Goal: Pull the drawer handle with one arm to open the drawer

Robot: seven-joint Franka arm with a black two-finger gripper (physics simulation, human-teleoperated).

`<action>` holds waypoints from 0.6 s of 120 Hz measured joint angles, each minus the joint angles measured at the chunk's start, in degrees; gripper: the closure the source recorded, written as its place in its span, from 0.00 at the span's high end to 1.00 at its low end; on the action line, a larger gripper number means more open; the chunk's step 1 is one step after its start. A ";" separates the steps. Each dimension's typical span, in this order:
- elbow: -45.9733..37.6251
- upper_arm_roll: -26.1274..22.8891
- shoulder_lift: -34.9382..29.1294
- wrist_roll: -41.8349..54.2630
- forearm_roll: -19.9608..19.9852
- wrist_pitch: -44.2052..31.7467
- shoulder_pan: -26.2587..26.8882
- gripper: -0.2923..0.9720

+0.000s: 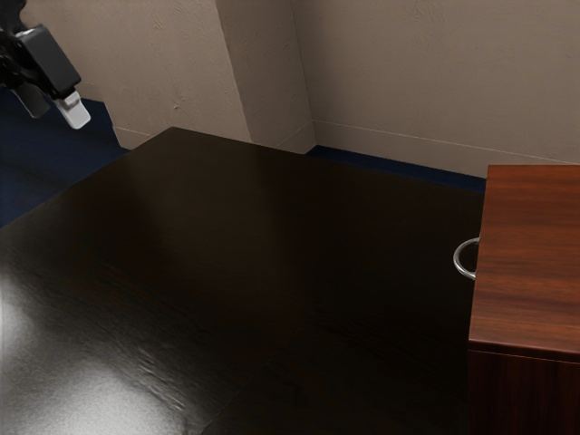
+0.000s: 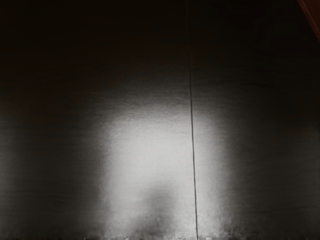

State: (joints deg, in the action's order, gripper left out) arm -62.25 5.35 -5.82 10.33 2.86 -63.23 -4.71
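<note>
Tabletop (image 1: pixel 227 272) of dark, glossy wood takes up the near ground, with a pale glare on its near part at the exterior view's left. In the wrist view the same surface lies under the hand, bright with reflected light and crossed by a thin straight seam (image 2: pixel 191 125).

At the exterior view's right stands a reddish-brown wooden cabinet (image 1: pixel 530 254), seen from above, its top and one near side showing. A sliver of its red edge (image 2: pixel 312 15) also shows in a corner of the wrist view. The drawer handle (image 1: pixel 465 257), a curved silver metal loop, sticks out from the cabinet's left face just under the top edge, above the table. The drawer front behind it is hidden by this angle, so whether it is pulled out at all cannot be told.

Farther back, at the exterior view's upper left, the gripper (image 1: pixel 54 109) hangs in the air with its two fingers spread apart and nothing between them, well apart from the handle. Behind it lie a blue floor (image 1: pixel 54 154) and a beige wall (image 1: pixel 408 63).
</note>
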 joint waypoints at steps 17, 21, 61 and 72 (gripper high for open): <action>-7.55 0.24 1.51 0.60 2.51 -3.69 0.12 0.77; -9.77 0.32 1.55 0.66 3.41 -5.61 0.32 0.77; -34.79 -0.41 -7.11 -6.10 5.92 -28.44 0.22 0.77; -35.25 -0.28 -7.29 -9.35 6.03 -31.67 0.22 0.77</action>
State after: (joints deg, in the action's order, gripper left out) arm -97.51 5.07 -13.11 0.98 8.89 -94.89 -4.49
